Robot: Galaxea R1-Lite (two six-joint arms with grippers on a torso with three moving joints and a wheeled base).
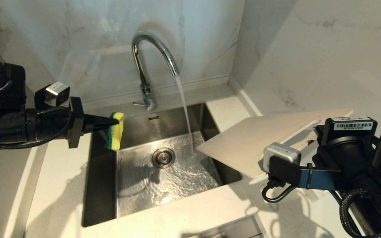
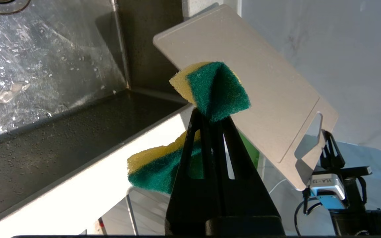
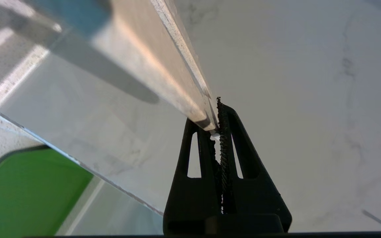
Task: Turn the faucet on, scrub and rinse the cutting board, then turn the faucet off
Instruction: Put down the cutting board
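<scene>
With the cutting board (image 1: 260,142) pinched by the right end effector (image 3: 215,129), it should be tilted under the stream before the sponge (image 1: 116,130), clamped in the left end effector (image 2: 210,115), is applied.

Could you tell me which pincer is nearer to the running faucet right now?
Left. The left pincer, shut on the sponge, sits over the sink's left rim, just below and beside the faucet. The right pincer grips the cutting board out over the right counter, farther away.

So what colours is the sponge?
The sponge is yellow foam with a dark green scouring face, clearest in the left wrist view.
</scene>
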